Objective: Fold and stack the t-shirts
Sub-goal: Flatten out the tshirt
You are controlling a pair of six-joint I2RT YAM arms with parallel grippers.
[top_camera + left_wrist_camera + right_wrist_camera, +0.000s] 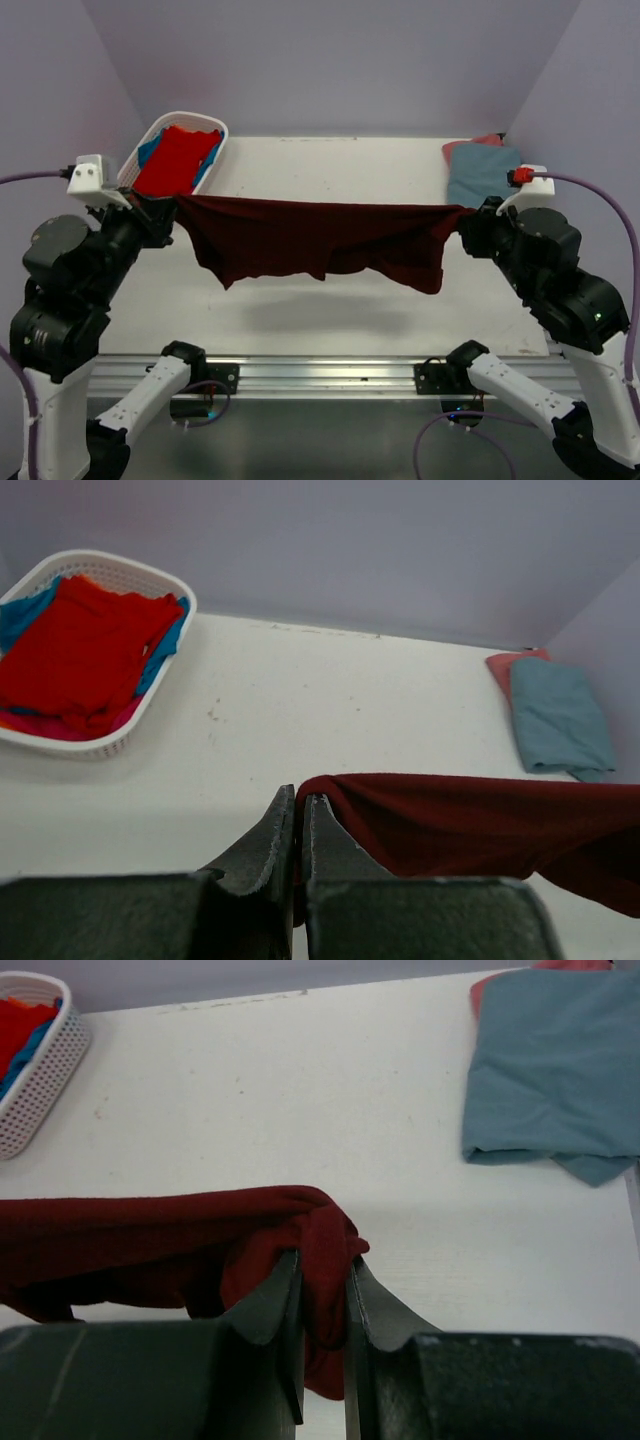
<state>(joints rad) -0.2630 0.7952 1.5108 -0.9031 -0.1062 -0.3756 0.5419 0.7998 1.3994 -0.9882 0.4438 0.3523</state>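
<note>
Basket (190,117) far left, red t-shirt (175,160) on top of blue cloth; left gripper (298,800) pinched nearly flat on the left corner of the maroon t-shirt (310,238); shirt hangs above the mid worktop (330,165), long axis left-right, strung taut between both arms, lower edge sagging; right gripper (322,1260) clamped on a thicker bunch at the right end; folded grey-blue t-shirt (482,172) on a salmon one (470,143) far right; lay-down likely needs both arms lowering together.

Plain dark maroon t-shirt (310,235), my black left gripper (163,212) and right gripper (468,222); 11 o'clock: bright red shirt (175,160), blue shirt (208,165), white slatted basket (185,118); 1 o'clock: grey-blue shirt (480,175), salmon shirt (485,141).
</note>
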